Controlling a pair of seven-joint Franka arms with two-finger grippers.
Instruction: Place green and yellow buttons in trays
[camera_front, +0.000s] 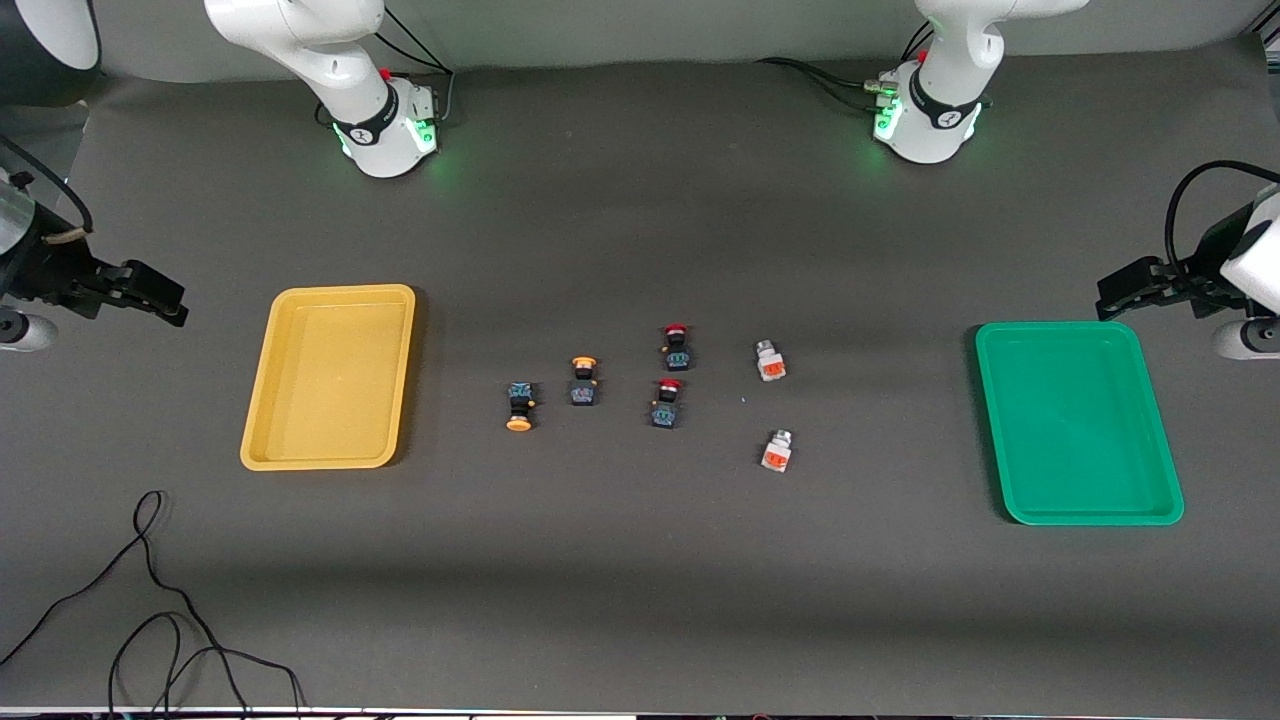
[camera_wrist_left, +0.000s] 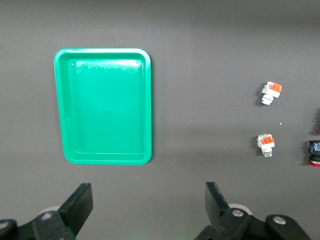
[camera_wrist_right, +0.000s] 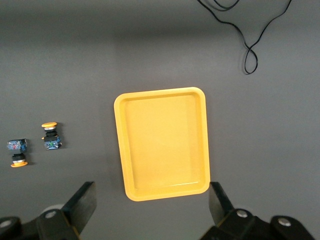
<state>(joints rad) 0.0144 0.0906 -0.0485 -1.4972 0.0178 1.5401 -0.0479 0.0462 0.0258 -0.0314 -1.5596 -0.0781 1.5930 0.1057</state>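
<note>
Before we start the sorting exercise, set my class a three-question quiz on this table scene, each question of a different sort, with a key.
1. True or false: the yellow tray already holds a switch.
2. Multiple choice: the two white-grey switches lie closest to A) the yellow tray, B) the green tray, C) the loose cable.
3. Fill in: the switches between the yellow-capped switches and the white-grey ones have ___ caps.

Key: 1 false; 2 B; 3 red.

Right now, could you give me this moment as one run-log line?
stage: start | left gripper: open, waiting near green tray | right gripper: open, near yellow tray | trays: empty | switches: on table
</note>
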